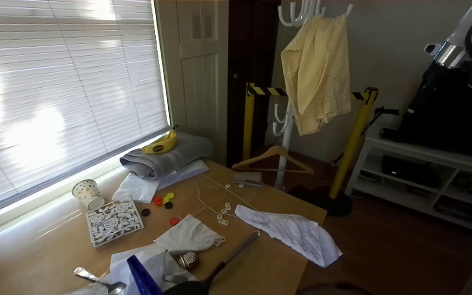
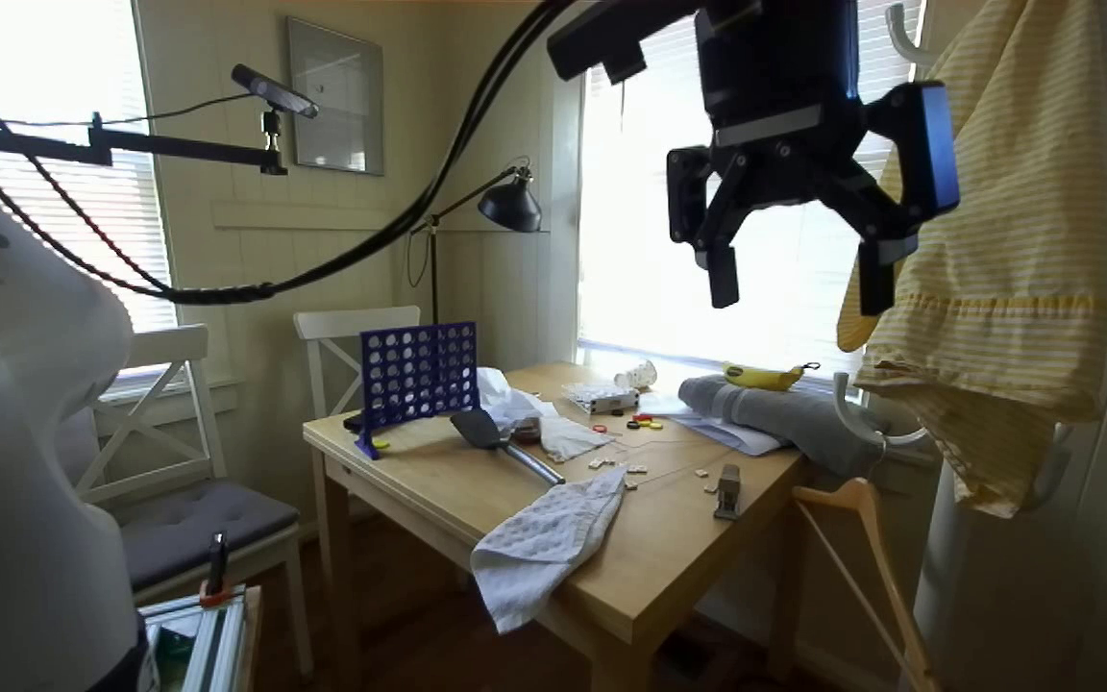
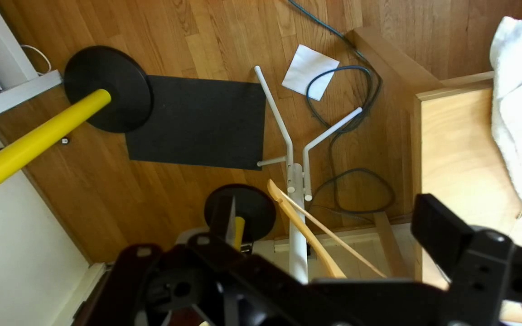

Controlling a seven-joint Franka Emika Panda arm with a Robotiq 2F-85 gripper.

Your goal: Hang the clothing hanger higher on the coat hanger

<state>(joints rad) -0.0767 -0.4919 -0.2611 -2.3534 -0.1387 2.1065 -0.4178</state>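
Observation:
The clothing hanger [image 1: 277, 150], light-brown wood, hangs low beside the table in both exterior views [image 2: 851, 495]. Its small hook appears to be on a lower curved hook of the white coat hanger [image 1: 287, 135]. The coat hanger's pole also shows in an exterior view [image 2: 940, 567] and in the wrist view [image 3: 298, 253]. My gripper [image 2: 800, 281] is open and empty, high above the clothing hanger, in front of the window. In the wrist view, the clothing hanger [image 3: 304, 228] lies below and between the open fingers [image 3: 333, 217]; its lower part is hidden by the gripper body.
A yellow striped garment [image 1: 322, 69] hangs from the coat hanger's upper hooks, close to my gripper [image 2: 1005, 336]. Yellow posts [image 1: 352, 143] with striped tape stand behind. The wooden table [image 1: 285, 262] holds a grey towel [image 1: 191, 149], a white cloth [image 1: 289, 229] and small objects.

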